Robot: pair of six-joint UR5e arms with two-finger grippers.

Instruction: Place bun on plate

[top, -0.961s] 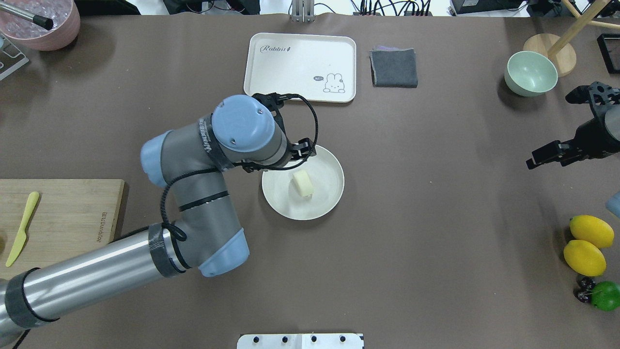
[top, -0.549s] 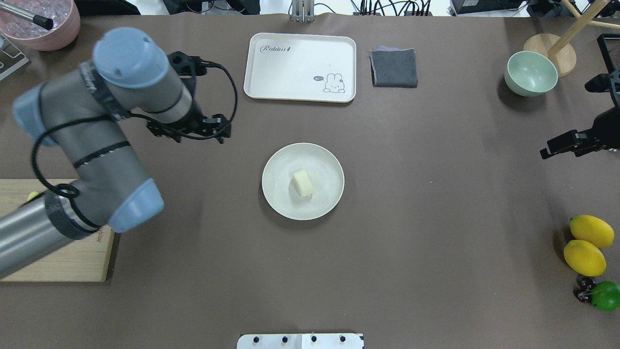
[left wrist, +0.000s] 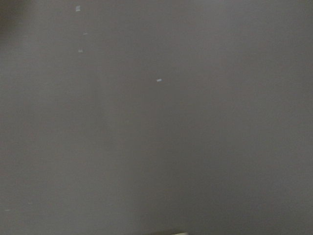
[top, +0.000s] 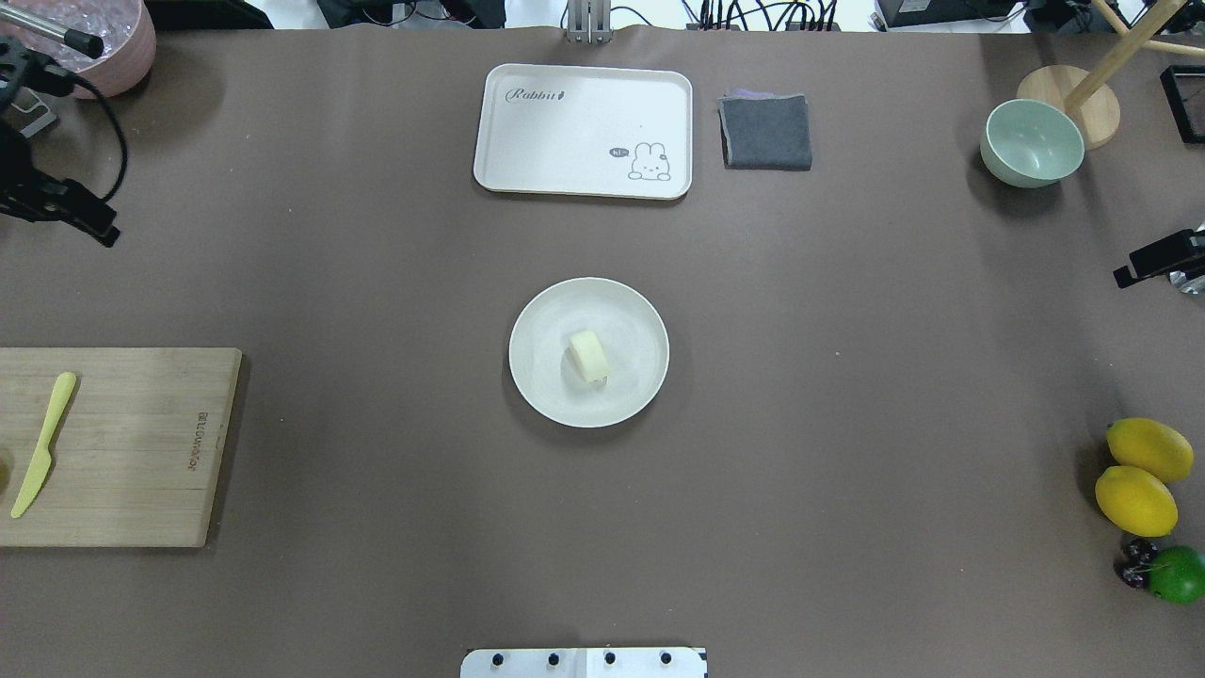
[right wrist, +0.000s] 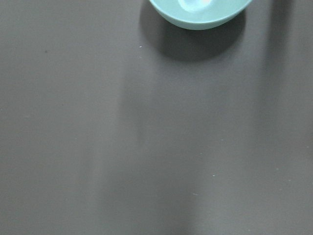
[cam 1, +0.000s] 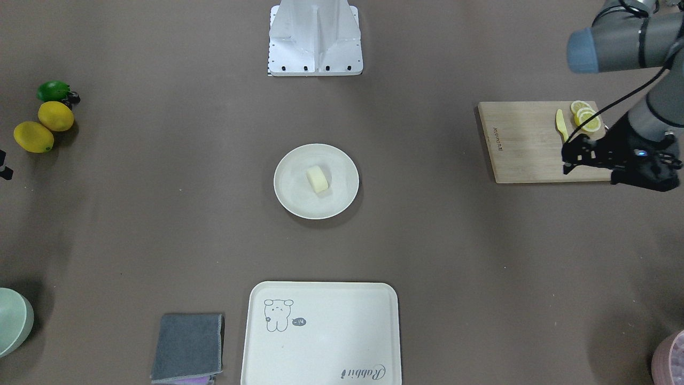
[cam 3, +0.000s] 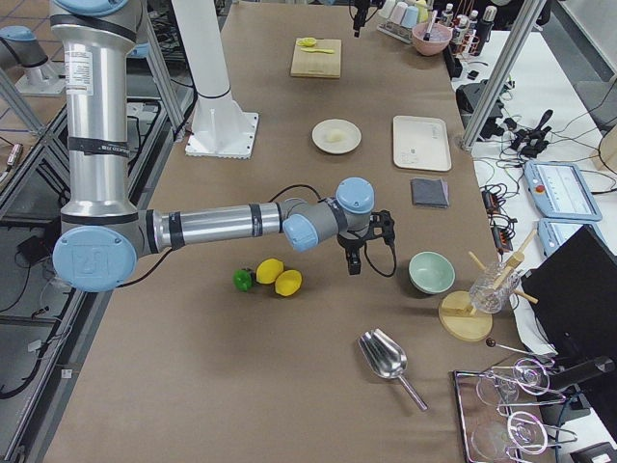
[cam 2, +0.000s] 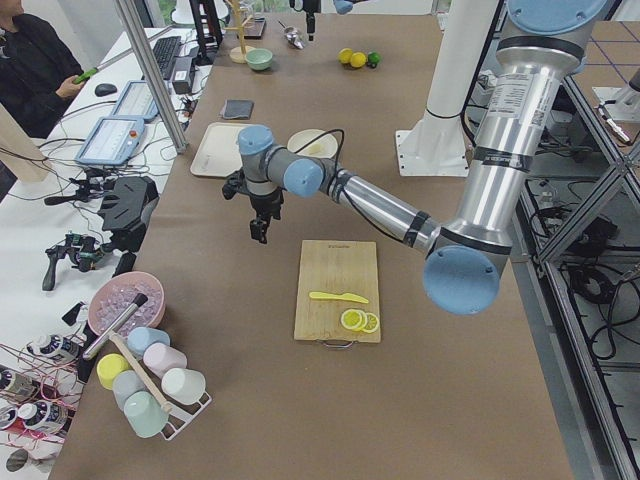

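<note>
The bun (top: 588,356) (cam 1: 317,178), a small pale cream lump, lies free in the middle of the round off-white plate (top: 539,320) (cam 1: 291,171) at the table's centre. My left gripper (top: 99,231) (cam 1: 567,160) hangs far off at the table's left side, beyond the cutting board, pointing down with its fingers apart and nothing in them. My right gripper (top: 1144,264) shows only as a dark bar at the table's right edge, near the green bowl. Whether it is open or shut does not show. Both wrist views show bare table cloth, the right one also the green bowl at its top edge.
A cream tray (top: 584,104) with a rabbit drawing, a grey cloth (top: 765,132) and a pale green bowl (top: 1031,141) stand along the far side. A wooden cutting board (top: 141,443) carries a yellow knife (top: 38,443). Two lemons (top: 1144,471) and a lime (top: 1177,574) lie front right.
My left arm has swung away from over the plate to the table's far left edge. The right gripper has drawn back toward the right edge. Bun and plate have stayed put.
</note>
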